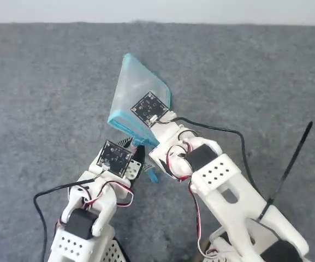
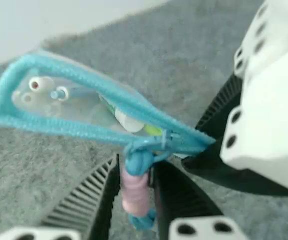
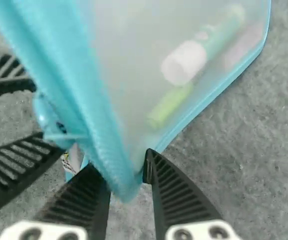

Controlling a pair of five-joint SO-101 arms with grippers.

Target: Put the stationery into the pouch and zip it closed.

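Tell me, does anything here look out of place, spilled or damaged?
Nothing is spilled or damaged. The pouch gapes open, stationery inside; the right claw pinches its edge and the left claw holds the zipper pull.

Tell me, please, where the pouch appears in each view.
High view: the pouch stands mid-picture, over the grey table.
Left wrist view: its open mouth gapes beyond the left hand, which grips the zip pull.
Right wrist view: its clear side rises beyond the right hand.
Shared landmark: the zip end that the right hand pinches.
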